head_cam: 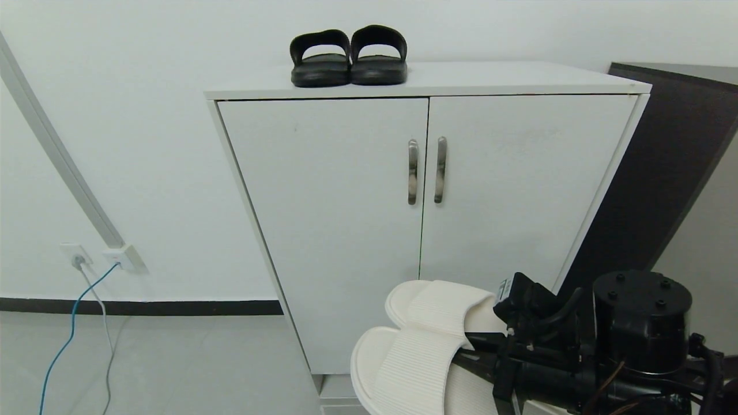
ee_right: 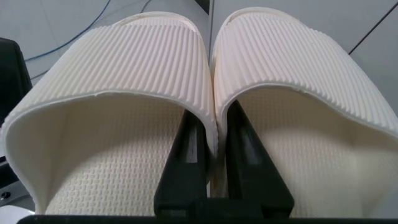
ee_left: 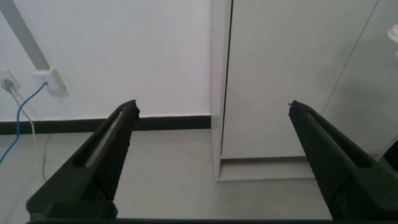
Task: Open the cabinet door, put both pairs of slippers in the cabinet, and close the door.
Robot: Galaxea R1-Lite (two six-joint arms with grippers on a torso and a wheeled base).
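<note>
We pinch the white slippers (ee_right: 124, 81) in our right claw (ee_right: 214, 127) | left claw (ee_left: 211, 112) spread wide | shut cabinet (ee_left: 280, 74) ahead of both

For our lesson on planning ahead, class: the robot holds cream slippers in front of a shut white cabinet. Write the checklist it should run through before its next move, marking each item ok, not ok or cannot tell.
1. Doors of the white two-door cabinet open: not ok, both are shut.
2. Hold on the cream ribbed slippers by the right gripper: ok, the pair is pinched together.
3. Is the left gripper free for a handle: ok, open and empty.
4. Access to the metal bar handles: ok, nothing blocks them.
5. Place of the black strap slippers: not ok, on the cabinet top.
6. Room inside: cannot tell, the doors hide it.
</note>
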